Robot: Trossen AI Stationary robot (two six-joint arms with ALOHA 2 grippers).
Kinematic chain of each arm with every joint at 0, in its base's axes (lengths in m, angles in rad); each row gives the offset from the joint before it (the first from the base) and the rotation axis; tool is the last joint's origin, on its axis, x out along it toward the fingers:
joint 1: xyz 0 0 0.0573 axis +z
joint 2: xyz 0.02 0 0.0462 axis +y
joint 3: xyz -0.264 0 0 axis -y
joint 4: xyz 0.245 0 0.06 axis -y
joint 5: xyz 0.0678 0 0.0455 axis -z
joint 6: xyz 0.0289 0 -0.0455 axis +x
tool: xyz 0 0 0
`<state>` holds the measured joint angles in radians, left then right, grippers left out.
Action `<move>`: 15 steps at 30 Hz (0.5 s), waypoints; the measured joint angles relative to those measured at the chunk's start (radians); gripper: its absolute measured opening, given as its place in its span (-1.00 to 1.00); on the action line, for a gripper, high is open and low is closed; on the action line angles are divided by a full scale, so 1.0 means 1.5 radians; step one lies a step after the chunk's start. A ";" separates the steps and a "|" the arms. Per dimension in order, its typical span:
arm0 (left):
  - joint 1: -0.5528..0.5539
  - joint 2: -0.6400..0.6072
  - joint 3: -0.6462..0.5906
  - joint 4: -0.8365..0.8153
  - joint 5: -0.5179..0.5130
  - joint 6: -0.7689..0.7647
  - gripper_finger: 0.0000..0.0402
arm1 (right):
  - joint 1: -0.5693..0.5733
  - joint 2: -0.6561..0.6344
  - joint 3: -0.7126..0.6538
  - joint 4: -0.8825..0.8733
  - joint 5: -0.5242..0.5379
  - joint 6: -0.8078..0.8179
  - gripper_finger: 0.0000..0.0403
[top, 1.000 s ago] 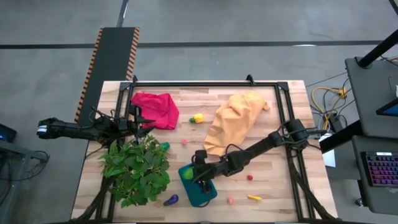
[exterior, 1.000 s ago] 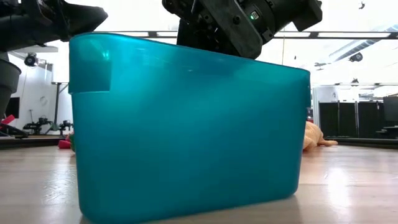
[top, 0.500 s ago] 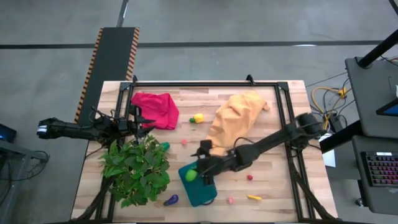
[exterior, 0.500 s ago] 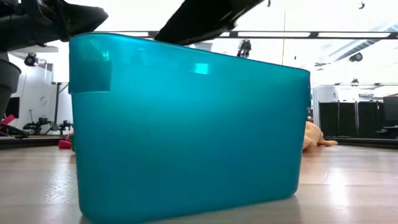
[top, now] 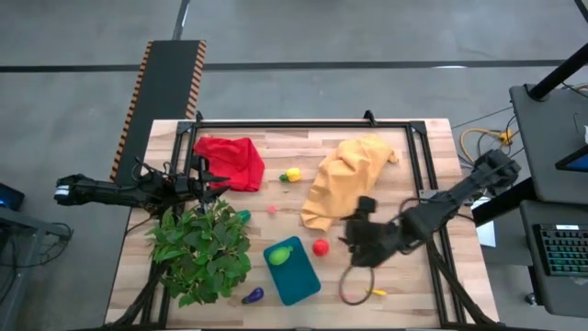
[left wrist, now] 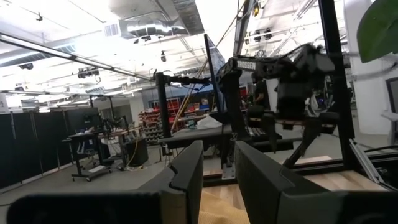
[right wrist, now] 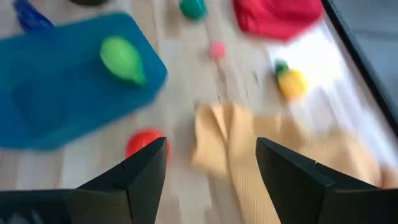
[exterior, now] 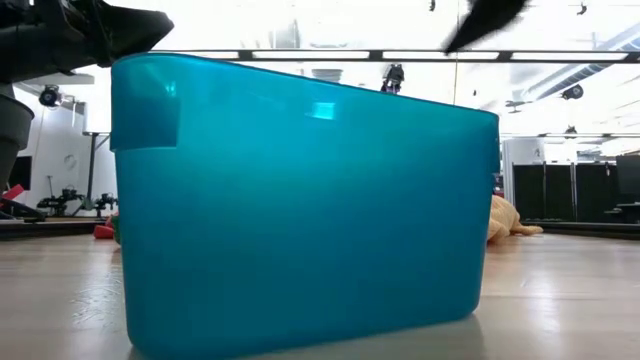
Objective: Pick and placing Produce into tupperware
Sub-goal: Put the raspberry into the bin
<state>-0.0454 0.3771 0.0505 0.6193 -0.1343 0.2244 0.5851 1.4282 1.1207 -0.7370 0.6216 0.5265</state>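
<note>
The teal tupperware stands on the table near the front edge; it fills the low view. A green produce piece lies inside it and also shows in the right wrist view. A red ball lies on the wood just right of the container. My right gripper is open and empty, to the right of the red ball; its fingers stand wide apart. My left gripper waits at the table's left, above the plant, open and empty.
A leafy plant stands left of the container. A red cloth and a yellow-orange cloth lie at the back. Loose produce lies around: a yellow piece, a pink one, a purple one and a yellow strip.
My right gripper has drawn back from over the tupperware toward the table's right edge and has risen almost out of the low view. The green piece stays in the container. The red ball now shows where the arm stood before.
</note>
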 joint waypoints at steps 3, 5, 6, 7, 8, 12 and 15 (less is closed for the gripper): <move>0.000 0.000 0.000 0.000 0.000 0.000 -0.61 | 0.050 -0.044 -0.075 -0.008 0.001 0.124 0.18; 0.000 0.000 0.000 0.000 0.000 0.000 -0.61 | 0.085 -0.066 -0.127 -0.006 0.000 0.208 0.19; 0.000 0.000 0.000 0.000 0.000 0.000 -0.61 | 0.102 -0.075 -0.151 0.000 0.001 0.250 0.19; 0.000 0.000 0.000 0.000 0.000 0.000 -0.61 | 0.119 -0.082 -0.176 0.013 0.001 0.288 0.19; 0.000 0.000 0.000 0.000 0.000 0.000 -0.61 | 0.135 -0.088 -0.201 0.029 0.001 0.323 0.19; 0.000 0.000 0.000 0.000 0.000 0.000 -0.61 | 0.181 -0.088 -0.280 0.129 0.003 0.402 0.18; 0.000 -0.001 0.000 0.000 0.000 0.000 -0.61 | 0.196 -0.068 -0.310 0.208 0.006 0.414 0.18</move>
<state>-0.0455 0.3756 0.0505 0.6189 -0.1349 0.2249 0.8786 1.3258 0.6553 -0.4256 0.6313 1.1481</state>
